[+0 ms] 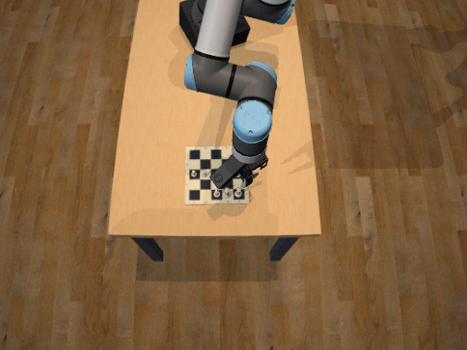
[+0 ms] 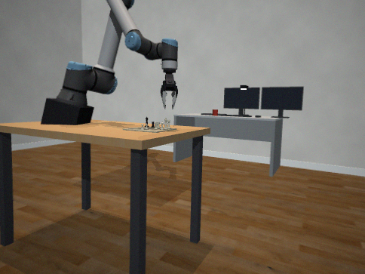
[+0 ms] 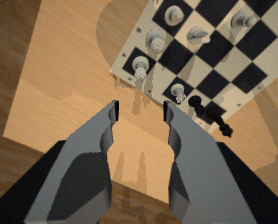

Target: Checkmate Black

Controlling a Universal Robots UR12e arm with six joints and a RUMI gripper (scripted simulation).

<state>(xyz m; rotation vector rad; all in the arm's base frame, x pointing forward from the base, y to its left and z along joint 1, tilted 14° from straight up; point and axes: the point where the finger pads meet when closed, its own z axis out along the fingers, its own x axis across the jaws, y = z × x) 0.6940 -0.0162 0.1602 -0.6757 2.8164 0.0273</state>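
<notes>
A small chessboard [image 1: 186,178] [image 2: 151,130] [image 3: 124,64] lies near the front of the wooden table [image 1: 154,121] [image 2: 94,132]. Several white pieces stand on it, such as those along the near edge [image 1: 217,194] [image 3: 140,65] and one by the left side [image 1: 194,174]. Two black pieces [image 3: 198,104] [image 3: 223,129] [image 2: 146,121] stand by the board's edge; the arm hides them in the overhead view. My gripper [image 1: 246,180] [image 2: 169,105] [image 3: 141,102] hangs well above the board's right front corner. Its fingers are narrowed with a clear gap between them, and hold nothing.
The arm's base [image 1: 212,19] [image 2: 68,111] sits at the table's far end. A grey desk [image 2: 226,126] with two monitors [image 2: 264,98] stands beyond the table. The table's front edge lies close to the board.
</notes>
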